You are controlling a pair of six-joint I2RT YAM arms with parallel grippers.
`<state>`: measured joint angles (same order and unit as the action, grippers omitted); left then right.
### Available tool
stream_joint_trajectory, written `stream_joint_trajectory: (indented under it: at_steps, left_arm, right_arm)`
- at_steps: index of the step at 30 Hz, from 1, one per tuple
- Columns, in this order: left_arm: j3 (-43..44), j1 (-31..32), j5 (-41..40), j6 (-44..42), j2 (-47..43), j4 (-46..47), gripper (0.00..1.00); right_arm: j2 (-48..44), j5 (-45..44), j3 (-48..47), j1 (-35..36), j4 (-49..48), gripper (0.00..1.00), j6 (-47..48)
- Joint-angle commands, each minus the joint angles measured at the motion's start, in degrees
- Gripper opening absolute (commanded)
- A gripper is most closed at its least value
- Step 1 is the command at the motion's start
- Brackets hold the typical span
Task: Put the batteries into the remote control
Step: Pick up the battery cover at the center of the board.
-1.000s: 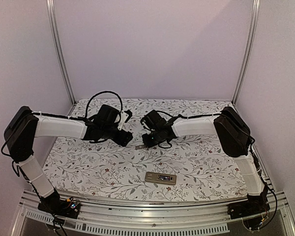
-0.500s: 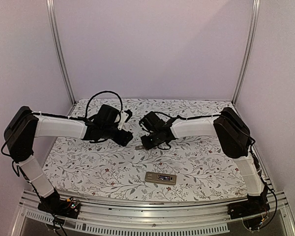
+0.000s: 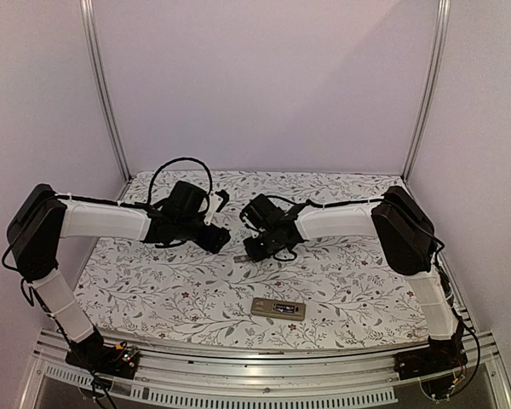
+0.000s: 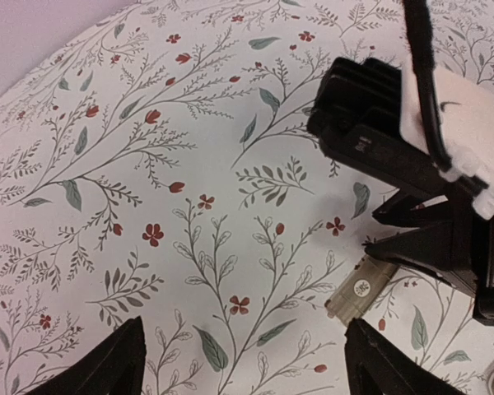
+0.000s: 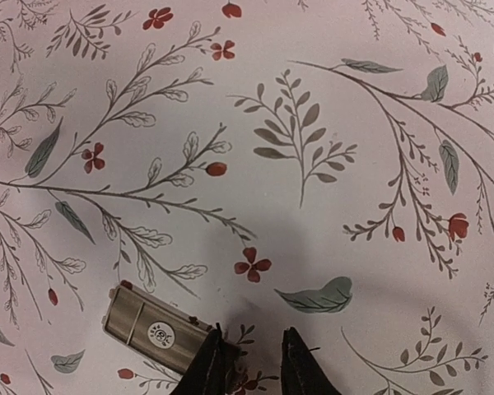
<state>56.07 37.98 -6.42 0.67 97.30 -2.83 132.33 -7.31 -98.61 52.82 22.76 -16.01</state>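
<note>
Two robot arms reach out over a counter [image 3: 153,290] covered in a floral print, and their ends nearly meet at its middle. The remote control [image 3: 278,308] lies flat near the front edge, well apart from both arms. Its tan-grey back faces up, with a dark recess along its length. We cannot pick out the batteries in any view, and the recess is too small to show whether they sit inside it.

The right tool [image 5: 251,358] hangs low over the counter. Its fingers [image 5: 210,366] are a narrow gap apart, with only bare cloth between them. A small flat grey cover piece [image 5: 152,327] lies just beside them, and one fingertip touches its end. The left tool [image 4: 243,346] hovers close by, spread wide and holding nothing.

We judge that the step in hand is taking up the cover piece. It is thin and lies flat, so it will be hard to pinch. We should widen the right tool and shift it sideways until the fingers straddle the cover's short width. Then we lower it until the tips meet the counter and close gently. A fast close could flick the piece away. The left tool should hold off, since the two arms are near each other.
</note>
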Motion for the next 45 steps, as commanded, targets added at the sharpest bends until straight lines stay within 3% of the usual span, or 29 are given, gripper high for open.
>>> stream_joint_trajectory:
  at_steps: [1,6,13,23,28,33,37,45]
  left_arm:
    - [-0.6,-0.1,0.8,-0.1,-1.3,0.4,0.83]
    - [-0.5,0.0,1.0,-0.2,-1.2,0.4,0.83]
    - [-0.7,0.0,1.0,-0.3,-1.4,0.2,0.83]
    - [-0.5,0.0,1.3,-0.3,-1.5,0.1,0.83]
    - [-0.5,0.0,1.3,-0.3,-1.4,0.0,0.83]
    - [-0.5,0.0,1.7,-0.3,-1.5,-0.1,0.83]
    - [-0.4,0.0,2.0,-0.3,-1.8,-0.2,0.83]
    - [-0.8,1.1,3.7,-1.4,-4.3,-0.5,0.83]
  right_arm:
    - [-2.7,2.7,0.7,0.4,2.2,0.24,-1.0]
    - [-4.0,3.2,0.8,0.6,1.8,0.26,-1.0]
    - [-3.9,2.3,2.7,0.7,1.8,0.18,-1.3]
    - [-1.8,2.8,1.3,0.7,1.5,0.18,-0.9]
    - [-0.5,2.8,0.5,0.6,1.6,0.08,-0.3]
    - [-0.5,2.6,0.5,0.6,1.8,0.08,0.0]
    - [-0.5,3.5,0.7,0.6,2.0,0.0,0.6]
    - [-9.7,3.4,5.2,0.4,-3.6,0.0,4.5]
